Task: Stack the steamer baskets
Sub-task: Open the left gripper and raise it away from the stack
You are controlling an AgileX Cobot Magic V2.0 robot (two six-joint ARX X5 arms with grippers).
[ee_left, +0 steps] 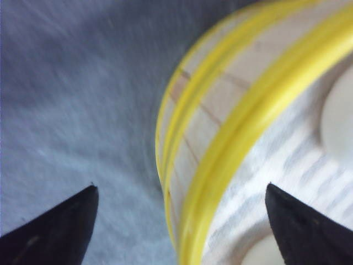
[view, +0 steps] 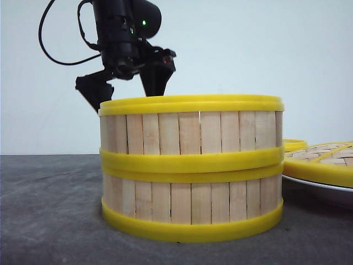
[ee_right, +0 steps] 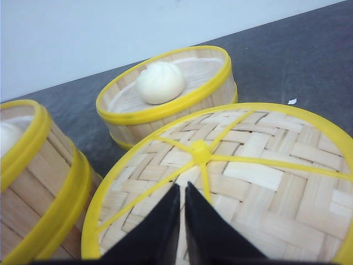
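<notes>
Grey tabletop (view: 49, 221) runs back to a plain pale wall, and from my station much of it is masked. On the front camera the stack of two steamer baskets (view: 191, 165) fills the middle and hides the tips of the left tool (view: 128, 91), which hangs above and just behind the stack's rear left rim. The left wrist picture is blurred; I see that tool's two dark fingers (ee_left: 55, 232) spread wide apart with nothing between them but the stack's rim, one finger outside the wall, the other over the inside. A pale round shape inside the top basket is cut off and too smeared to name.

I count three baskets: two stacked, plus a third steamer basket (ee_right: 168, 91) standing alone beyond the right tool (ee_right: 182, 221), holding one white bun (ee_right: 160, 81). One woven lid (ee_right: 231, 171) lies directly under the right tool, whose fingers are pressed together, empty. The lid rests on a white plate (view: 325, 193), cut off at the front picture's right edge.

Bare grey surface lies open to the left of the stack and between the lone basket and the stack.
</notes>
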